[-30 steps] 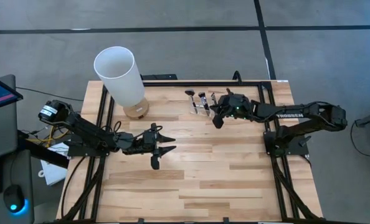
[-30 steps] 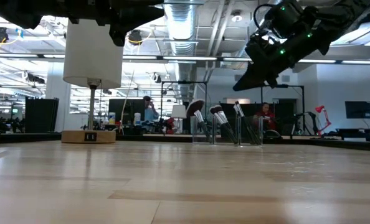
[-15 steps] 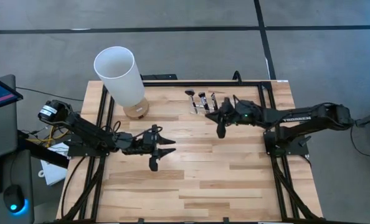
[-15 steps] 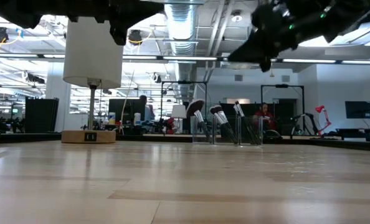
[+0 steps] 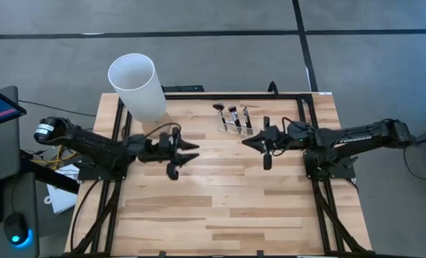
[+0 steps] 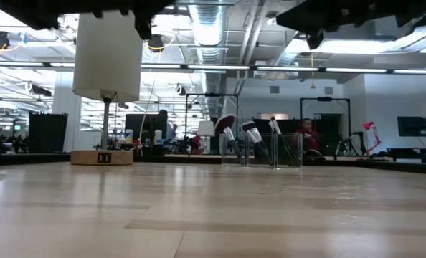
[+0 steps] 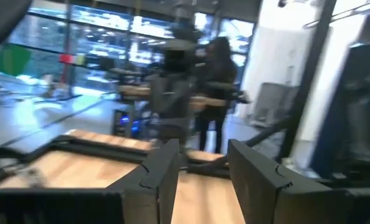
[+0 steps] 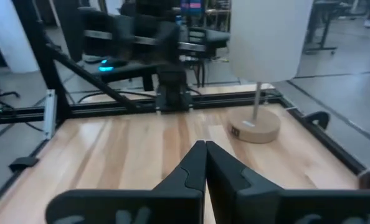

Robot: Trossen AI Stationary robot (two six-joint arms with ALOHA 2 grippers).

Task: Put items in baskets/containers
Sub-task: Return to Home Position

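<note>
Standing brushes [image 5: 231,112]: they stand heads up in the clear brush holder [image 5: 235,125], leaning a little to one side; the low view shows one with a wide fan head [image 6: 225,122]
Clear brush holder: it sits at the far edge of the table [image 5: 220,208], a bit right of the middle and to the right of the tall white cylinder [image 5: 137,84]
Right gripper [image 5: 246,141]: its two fingers are pressed together, tips meeting, with nothing between them; it hangs in the air above the table, right of the middle
Holder and right gripper: the holder lies just on the far side of the gripper's tip and a little to the left; the two are near each other but do not touch
Left gripper [image 5: 188,149]: its fingers are apart with nothing between them; it hangs above the left half of the table, just on the near side of the cylinder
Holder and left gripper: the holder is to the right and farther back, well apart from this gripper
Tall white cylinder: it stands on a round wooden base [image 6: 102,156] at the far left of the table
Room behind: a person in red [image 6: 306,132] shows far behind the holder in the low view
</note>
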